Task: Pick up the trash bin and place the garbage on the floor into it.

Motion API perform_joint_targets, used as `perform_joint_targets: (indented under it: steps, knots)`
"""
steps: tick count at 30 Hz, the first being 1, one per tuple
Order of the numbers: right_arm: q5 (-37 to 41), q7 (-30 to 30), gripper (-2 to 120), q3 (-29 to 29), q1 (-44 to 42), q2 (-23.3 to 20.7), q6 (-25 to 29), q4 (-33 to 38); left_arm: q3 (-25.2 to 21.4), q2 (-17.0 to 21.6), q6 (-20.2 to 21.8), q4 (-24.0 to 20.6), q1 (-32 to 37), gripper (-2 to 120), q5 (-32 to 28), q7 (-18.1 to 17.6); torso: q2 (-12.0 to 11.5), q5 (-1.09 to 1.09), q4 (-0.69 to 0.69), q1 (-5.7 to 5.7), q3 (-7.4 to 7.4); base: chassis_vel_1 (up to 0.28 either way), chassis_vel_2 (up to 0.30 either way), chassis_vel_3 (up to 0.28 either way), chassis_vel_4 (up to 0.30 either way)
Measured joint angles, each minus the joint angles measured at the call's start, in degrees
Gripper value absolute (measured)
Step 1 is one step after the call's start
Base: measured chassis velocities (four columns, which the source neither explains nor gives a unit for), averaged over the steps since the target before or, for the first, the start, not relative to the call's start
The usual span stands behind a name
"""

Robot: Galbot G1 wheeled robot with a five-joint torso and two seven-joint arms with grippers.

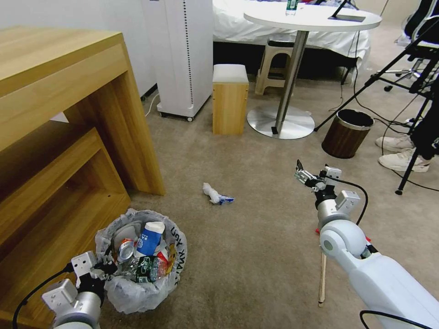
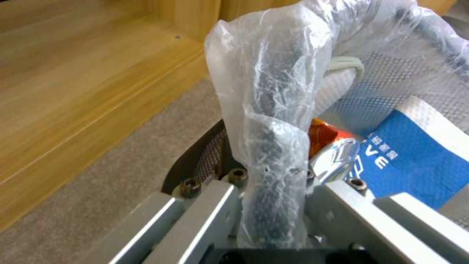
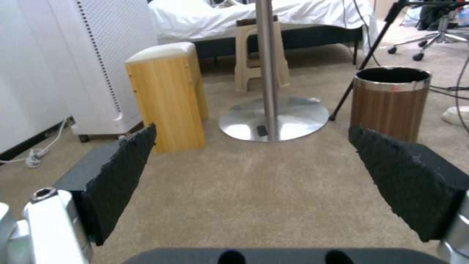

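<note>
Crinkly plastic is bunching in the left claw [image 2: 271, 205], pinching the trash bin [image 1: 139, 260] rim beside the wooden shelf. Bag could slip. Right claw [image 3: 263, 183] is hanging wide, empty, over the floor [image 1: 256, 256]; tissue [image 1: 212, 193] is lying ahead.

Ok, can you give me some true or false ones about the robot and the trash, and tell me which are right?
1. The left end effector is clamped on the rim of the trash bin. True.
2. The right end effector is carrying a tissue. False: it is open and empty, held above the floor.
3. A blue-white paper cup is inside the trash bin. True.
4. All the garbage is picked up. False: a crumpled tissue and a wooden stick lie on the floor.
5. The brown bin stands beside the wooden desk. False: it stands near the round table's base.
</note>
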Motion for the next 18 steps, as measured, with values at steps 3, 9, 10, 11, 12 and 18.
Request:
perform_joint_targets:
  steps: [3, 9, 10, 11, 12, 18]
  knots:
    - [-0.05, -0.01, 100, -0.01, 0.02, 0.01, 0.00, 0.00, 0.01, 0.00, 0.05, -0.07, 0.04, 1, 0.00, -0.01, 0.00, 0.00, 0.00, 0.00, 0.00, 0.000, 0.000, 0.000, 0.000]
    - [-0.21, -0.01, 100, -0.06, 0.08, 0.00, 0.02, -0.04, 0.05, 0.08, 0.10, -0.08, 0.02, 1, -0.01, -0.02, 0.00, 0.00, 0.00, 0.00, 0.00, 0.000, 0.000, 0.000, 0.000]
    - [-0.23, -0.01, 100, -0.08, 0.09, -0.01, 0.02, -0.05, 0.05, 0.12, 0.10, -0.08, 0.01, 1, -0.02, -0.02, 0.00, 0.00, 0.00, 0.00, 0.00, 0.000, 0.000, 0.000, 0.000]
    - [-0.34, -0.02, 100, -0.10, 0.10, -0.02, 0.03, -0.05, 0.05, 0.19, 0.10, -0.08, 0.01, 1, -0.02, -0.02, 0.00, 0.00, 0.00, 0.00, 0.00, 0.000, 0.000, 0.000, 0.000]
    - [-0.34, -0.02, 100, -0.10, 0.10, -0.02, 0.03, -0.05, 0.05, 0.19, 0.10, -0.08, 0.01, 1, -0.02, -0.02, 0.00, 0.00, 0.00, 0.00, 0.00, 0.000, 0.000, 0.000, 0.000]
    - [-0.54, -0.02, 100, -0.22, 0.15, -0.01, 0.03, -0.05, 0.05, 0.27, 0.11, -0.16, 0.13, 1, -0.02, -0.02, 0.00, 0.00, 0.00, 0.00, 0.00, -0.035, -0.042, -0.027, -0.037]
